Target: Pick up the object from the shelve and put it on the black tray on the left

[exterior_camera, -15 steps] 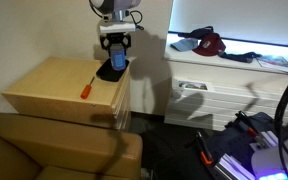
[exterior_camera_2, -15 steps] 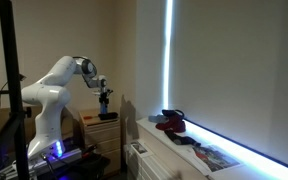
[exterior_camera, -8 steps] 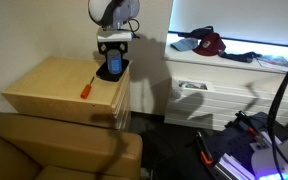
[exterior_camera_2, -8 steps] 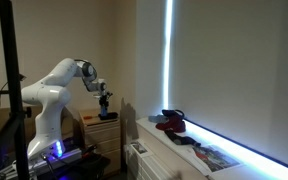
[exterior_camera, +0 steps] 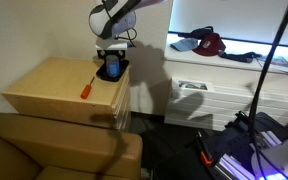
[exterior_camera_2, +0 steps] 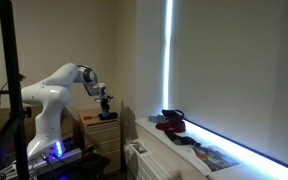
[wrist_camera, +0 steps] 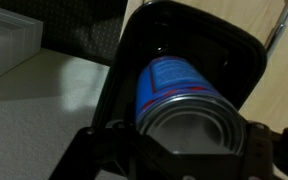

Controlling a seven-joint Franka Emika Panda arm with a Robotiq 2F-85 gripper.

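While one blue object (wrist_camera: 184, 100) is seated in one black tray (wrist_camera: 234, 50), it is flanked by two fingers (wrist_camera: 106, 152).
It is gripped.

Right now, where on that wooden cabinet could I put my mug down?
The wide bare stretch of cabinet top beyond the orange-handled tool, away from the tray. The back corner is crowded: black tray, blue can, end effector around it.

We see a light wooden cabinet top as the surface (exterior_camera: 49, 85). On it lie an orange-handled tool (exterior_camera: 86, 88) and, at a back corner, a glossy black rectangular tray (exterior_camera: 105, 76).
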